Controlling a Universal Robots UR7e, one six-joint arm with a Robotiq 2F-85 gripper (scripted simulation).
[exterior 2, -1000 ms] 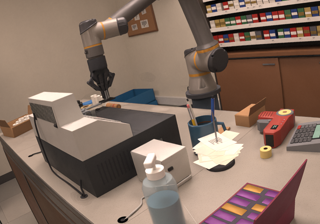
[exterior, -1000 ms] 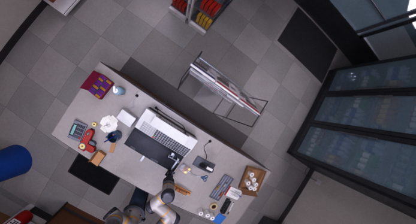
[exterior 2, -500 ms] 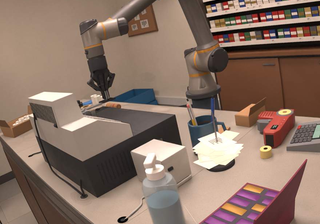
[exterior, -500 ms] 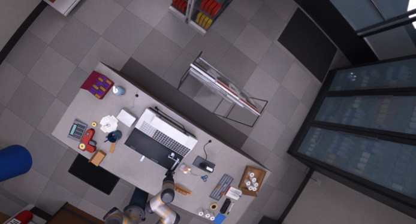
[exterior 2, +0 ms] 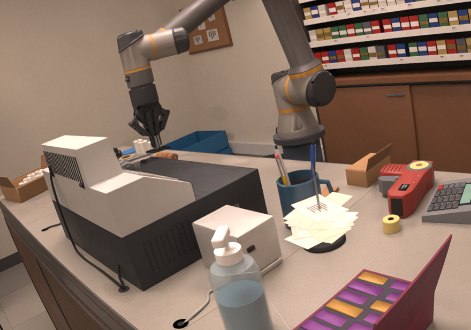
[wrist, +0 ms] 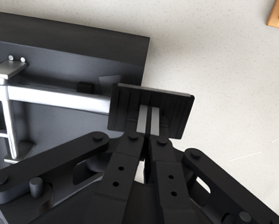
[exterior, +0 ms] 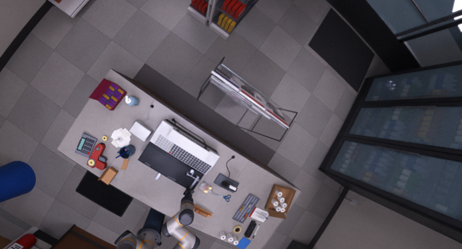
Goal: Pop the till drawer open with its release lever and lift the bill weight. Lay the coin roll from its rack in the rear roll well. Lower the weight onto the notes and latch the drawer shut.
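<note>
The till (exterior: 178, 155) sits mid-counter, a white keyboard housing on a black base, and its drawer looks closed. A metal release lever (wrist: 54, 96) runs along the till's front corner and ends in a black ribbed paddle (wrist: 151, 110). My gripper (wrist: 147, 123) is closed and empty, its fingertips right over that paddle at the till's near right corner (exterior 2: 156, 144). The coin roll (exterior 2: 166, 155), an orange-brown cylinder, lies on its rack just beyond the till. The bill weight and roll well are hidden inside the drawer.
Behind the counter stand shelves of coloured boxes (exterior 2: 380, 18) and wooden cabinets. A blue tray (exterior 2: 201, 142) lies past the till. A pen mug (exterior 2: 300, 191), note spike, red label gun (exterior 2: 409, 185), calculator, soap bottle (exterior 2: 236, 284) and receipt-roll box (exterior: 280, 200) crowd the counter.
</note>
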